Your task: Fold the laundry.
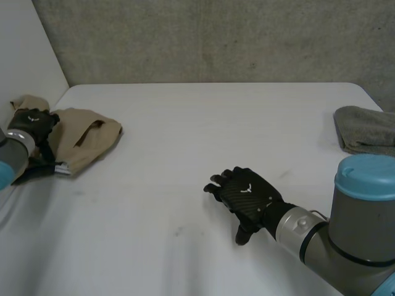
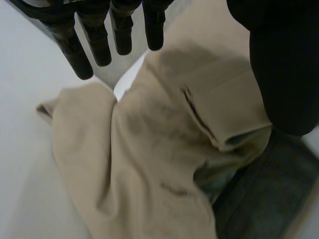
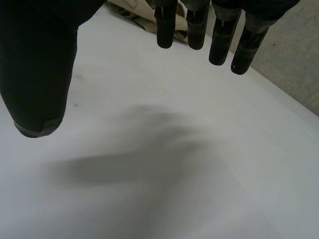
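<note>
1. A crumpled tan cloth, soft and creased, lies at the left edge of the smooth white table.
2. The left hand is over it, fingers straight and wide.
3. The right hand is spread wide over mid-table.
4. A folded grey towel lies at the right edge.

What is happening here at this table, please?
A two-armed robot is working at a white table with laundry to fold. Its left hand is over a crumpled tan garment at the table's left edge, fingers straight, not gripping the cloth. Its right hand is open above the bare middle of the table and holds nothing. A grey cloth lies at the right edge. The tan garment is not yet folded.
</note>
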`<control>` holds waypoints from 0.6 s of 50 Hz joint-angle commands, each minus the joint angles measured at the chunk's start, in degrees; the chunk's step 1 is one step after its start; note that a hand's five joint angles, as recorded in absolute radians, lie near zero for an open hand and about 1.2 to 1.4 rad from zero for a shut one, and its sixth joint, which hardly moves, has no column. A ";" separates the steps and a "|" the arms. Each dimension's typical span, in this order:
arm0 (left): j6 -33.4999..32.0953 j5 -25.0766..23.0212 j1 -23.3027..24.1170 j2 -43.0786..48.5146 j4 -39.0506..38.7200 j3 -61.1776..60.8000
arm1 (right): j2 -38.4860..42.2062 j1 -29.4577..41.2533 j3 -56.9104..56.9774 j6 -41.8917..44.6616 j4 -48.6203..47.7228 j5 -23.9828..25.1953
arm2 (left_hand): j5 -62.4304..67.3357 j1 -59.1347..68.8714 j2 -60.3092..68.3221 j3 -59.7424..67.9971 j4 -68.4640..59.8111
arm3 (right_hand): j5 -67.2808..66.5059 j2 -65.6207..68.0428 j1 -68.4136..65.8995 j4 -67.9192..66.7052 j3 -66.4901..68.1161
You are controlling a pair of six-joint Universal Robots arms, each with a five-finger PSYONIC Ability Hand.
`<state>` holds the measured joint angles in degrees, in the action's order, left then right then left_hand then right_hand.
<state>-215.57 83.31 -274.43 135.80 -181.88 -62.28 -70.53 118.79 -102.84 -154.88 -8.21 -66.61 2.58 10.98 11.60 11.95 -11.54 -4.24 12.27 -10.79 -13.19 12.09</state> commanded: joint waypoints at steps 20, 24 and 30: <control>24.54 7.49 20.92 -17.37 4.17 -1.34 | -6.64 -12.44 -0.08 -0.86 -1.11 -4.23 | 67.42 69.02 68.40 68.05 -68.46 | 4.24 -2.27 0.79 3.19 -2.09; 33.25 4.85 28.92 -24.86 3.99 -6.52 | -6.73 -14.90 1.06 -0.95 -1.90 -6.95 | 67.42 69.02 68.40 68.05 -68.46 | 4.24 -2.27 0.79 3.19 -2.09; 39.35 2.74 41.15 -25.24 3.73 -13.22 | -6.73 -16.84 1.68 -0.95 -2.95 -8.89 | 67.42 69.02 68.40 68.05 -68.46 | 4.24 -2.27 0.79 3.19 -2.09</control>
<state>-182.98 88.61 -245.46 111.98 -177.80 -68.84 -77.36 104.04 -101.93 -155.81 -10.17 -73.23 55.51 63.37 68.27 68.01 -68.41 -4.24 12.27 -10.79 -13.19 12.09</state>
